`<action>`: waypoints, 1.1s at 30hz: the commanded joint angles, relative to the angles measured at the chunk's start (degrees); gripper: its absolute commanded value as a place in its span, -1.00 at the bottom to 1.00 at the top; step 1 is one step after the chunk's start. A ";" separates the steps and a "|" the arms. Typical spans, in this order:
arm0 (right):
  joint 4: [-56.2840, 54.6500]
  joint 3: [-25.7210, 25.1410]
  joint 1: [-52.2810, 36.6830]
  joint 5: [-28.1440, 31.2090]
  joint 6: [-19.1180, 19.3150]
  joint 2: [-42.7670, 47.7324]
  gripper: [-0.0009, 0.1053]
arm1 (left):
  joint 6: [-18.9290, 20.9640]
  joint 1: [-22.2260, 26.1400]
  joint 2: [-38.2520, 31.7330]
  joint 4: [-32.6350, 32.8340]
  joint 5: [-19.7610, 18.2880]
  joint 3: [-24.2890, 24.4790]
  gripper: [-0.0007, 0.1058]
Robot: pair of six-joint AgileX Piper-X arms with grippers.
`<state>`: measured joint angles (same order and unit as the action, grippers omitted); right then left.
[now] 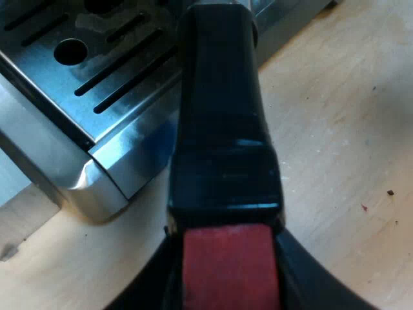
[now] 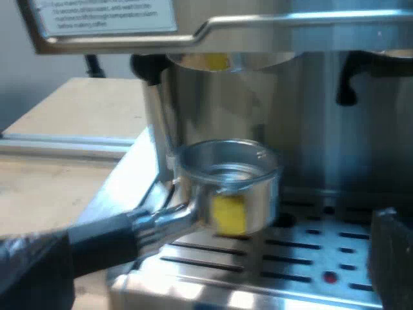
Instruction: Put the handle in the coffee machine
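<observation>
Espresso machine of polished steel (image 2: 271, 103) stands on the light wooden table (image 1: 335, 129), its slotted drip tray (image 2: 290, 258) at its foot. Next in size is the metal holder with a dark handle that ends in red (image 2: 226, 187). Its round basket, with a yellow patch on the side, hangs over the tray's grille near one tray edge, directly under the machine's round brew head (image 2: 226, 61) but apart from it, not locked in. The handle reaches out past the tray's rounded corner, over bare table. The left gripper (image 1: 229, 278) has its black fingers (image 1: 306, 284) closed on either side of the red end. The right gripper (image 2: 391, 258) shows as a dark edge over the grille; whether it is open or closed I cannot tell.
</observation>
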<state>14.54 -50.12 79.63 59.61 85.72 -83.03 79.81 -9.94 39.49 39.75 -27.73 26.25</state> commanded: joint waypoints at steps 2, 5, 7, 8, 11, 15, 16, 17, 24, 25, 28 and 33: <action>9.32 3.11 -0.07 -5.06 7.29 0.18 0.77 | -0.73 0.14 -0.29 -2.31 -1.18 0.87 -0.98; 14.72 4.67 -0.07 -4.27 10.00 0.28 0.77 | -1.75 0.14 -0.29 -2.31 -1.18 0.87 -0.98; 15.76 4.81 -0.07 -4.29 10.56 0.28 0.77 | -1.75 0.14 -0.29 -2.31 -1.18 0.87 -0.98; 15.79 4.81 -0.07 -4.29 10.55 0.28 0.77 | -1.75 0.14 -0.29 -2.31 -1.18 0.87 -0.98; 15.11 4.81 -0.07 -4.29 10.55 0.28 0.77 | -1.75 0.14 -0.29 -2.31 -1.18 0.87 -0.98; 12.85 4.81 -0.07 -4.29 10.55 0.28 0.77 | -1.75 0.14 -0.29 -2.31 -1.18 0.87 -0.98; 12.49 4.81 -0.07 -4.29 10.55 0.28 0.77 | -1.75 0.14 -0.29 -2.31 -1.18 0.87 -0.98; 11.93 4.81 -0.07 -4.29 10.55 0.28 0.77 | -1.75 0.14 -0.29 -2.31 -1.18 0.87 -0.98; 9.07 4.81 -0.07 -4.29 10.55 0.28 0.77 | -1.75 0.14 -0.29 -2.31 -1.18 0.87 -0.98; 9.04 4.81 -0.07 -4.29 10.55 0.28 0.77 | -1.75 0.14 -0.29 -2.31 -1.18 0.87 -0.98; 8.27 4.81 -0.07 -4.29 10.55 0.28 0.77 | -1.75 0.14 -0.29 -2.31 -1.18 0.87 -0.98; 7.51 4.81 -0.07 -3.53 9.43 0.28 0.77 | -1.75 0.14 -0.29 -2.31 -1.18 0.87 -0.98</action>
<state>22.06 -45.35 79.63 55.40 95.27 -83.03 78.46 -9.94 39.49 39.75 -27.73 26.25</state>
